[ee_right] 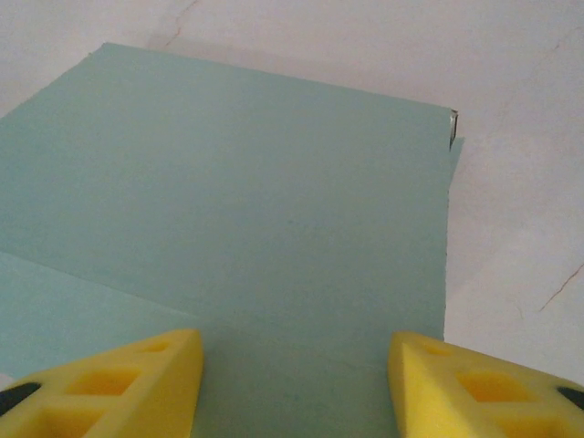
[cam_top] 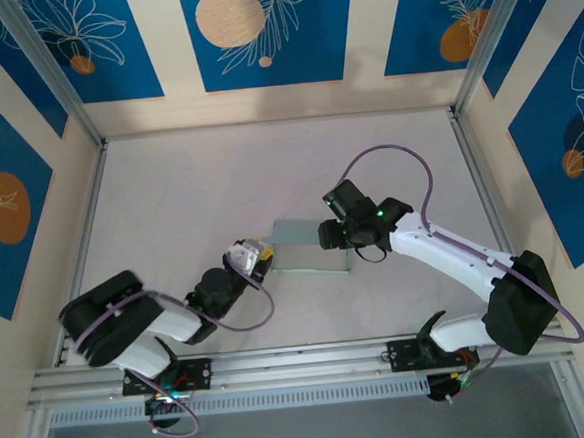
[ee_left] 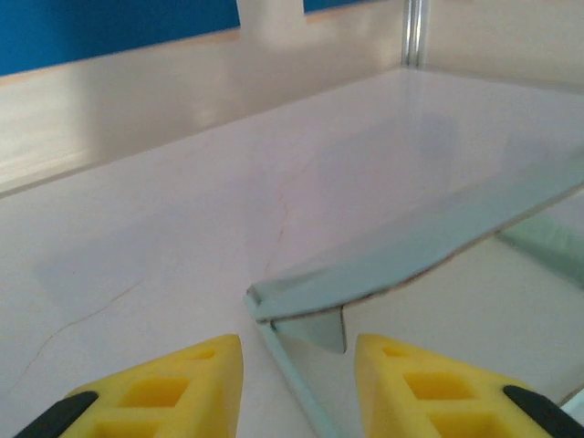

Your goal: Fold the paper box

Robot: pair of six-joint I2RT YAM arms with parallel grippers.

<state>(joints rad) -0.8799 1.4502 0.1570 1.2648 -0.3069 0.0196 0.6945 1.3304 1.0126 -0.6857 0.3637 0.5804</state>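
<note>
The paper box (cam_top: 307, 245) stands in the middle of the table, a pale mint-green rectangle. My left gripper (cam_top: 256, 256) is at its left edge. In the left wrist view the box corner (ee_left: 301, 301) is slightly lifted, with a small flap hanging beneath, and it sits just ahead of the gap between my open yellow fingers (ee_left: 173, 388). My right gripper (cam_top: 335, 234) hovers over the box's right end. The right wrist view has the green top face (ee_right: 255, 210) spread under the open gripper (ee_right: 297, 383), with nothing between the fingers.
A white table (cam_top: 189, 186) is bounded by aluminium rails (cam_top: 92, 223) on the left and right (cam_top: 474, 176). Blue patterned walls (cam_top: 259, 31) stand behind. Both arm bases (cam_top: 282, 365) sit along the near edge.
</note>
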